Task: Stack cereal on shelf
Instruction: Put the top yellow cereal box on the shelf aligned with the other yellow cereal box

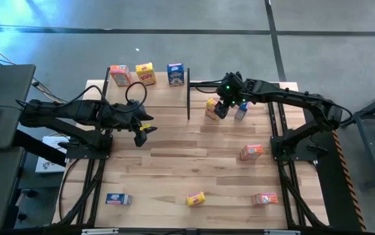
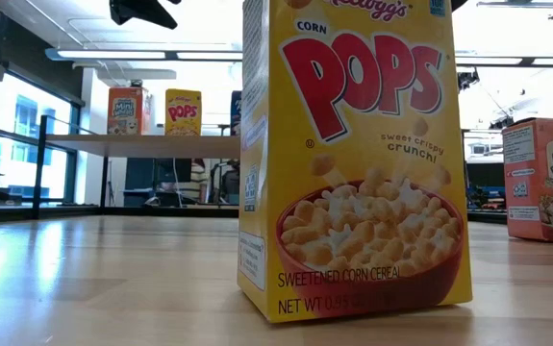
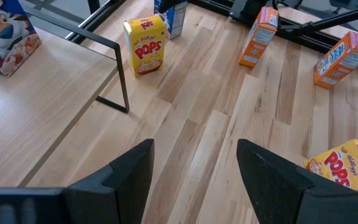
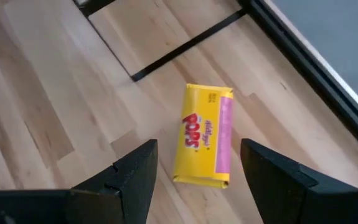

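Starting at nine o'clock on the tabletop, the left gripper hovers with its jaws parted and nothing between them, just off the shelf's front edge. The shelf, at about eleven o'clock, already carries three upright boxes along its far edge: an orange-red Mini-Wheats box, a yellow Corn Pops box and a blue box showing a cartoon tiger.

Toward one o'clock, the right gripper hangs over another yellow Pops box, its jaws spread but the box not yet between them. A second blue box stands just beside it. Two orange-red boxes sit from three to five o'clock; a yellow box lies at six and a blue one at seven.

These cartons should be light and stiff, though thin card would likely dent under a hard squeeze; taking one across its narrow sides, near mid-height, looks safest.

Readable on the nearest carton in the low view: "Kellogg's", "CORN POPS", "sweet crispy crunch!", "SWEETENED CORN CEREAL", "NET WT".
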Action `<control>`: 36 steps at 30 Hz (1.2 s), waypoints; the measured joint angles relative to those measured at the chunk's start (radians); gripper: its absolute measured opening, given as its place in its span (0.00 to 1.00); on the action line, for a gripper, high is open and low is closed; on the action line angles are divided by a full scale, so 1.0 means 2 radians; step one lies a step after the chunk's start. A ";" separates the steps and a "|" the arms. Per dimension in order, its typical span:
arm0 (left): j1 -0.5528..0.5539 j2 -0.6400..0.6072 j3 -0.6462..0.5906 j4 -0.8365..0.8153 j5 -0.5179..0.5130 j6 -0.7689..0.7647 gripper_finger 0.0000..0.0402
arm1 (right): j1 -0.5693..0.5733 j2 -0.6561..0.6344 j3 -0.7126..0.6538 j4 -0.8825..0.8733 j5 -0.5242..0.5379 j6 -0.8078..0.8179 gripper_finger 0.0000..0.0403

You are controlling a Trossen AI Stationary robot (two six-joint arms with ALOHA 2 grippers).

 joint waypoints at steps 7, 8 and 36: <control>0.000 0.000 0.000 0.000 0.000 0.000 0.55 | -0.001 0.027 0.000 0.002 -0.004 -0.012 0.55; 0.000 0.000 0.000 0.000 0.000 0.000 0.55 | -0.001 0.032 0.000 0.002 0.001 -0.012 0.55; 0.000 0.000 0.000 0.000 0.000 0.000 0.55 | -0.001 0.064 0.000 0.004 0.006 -0.017 0.54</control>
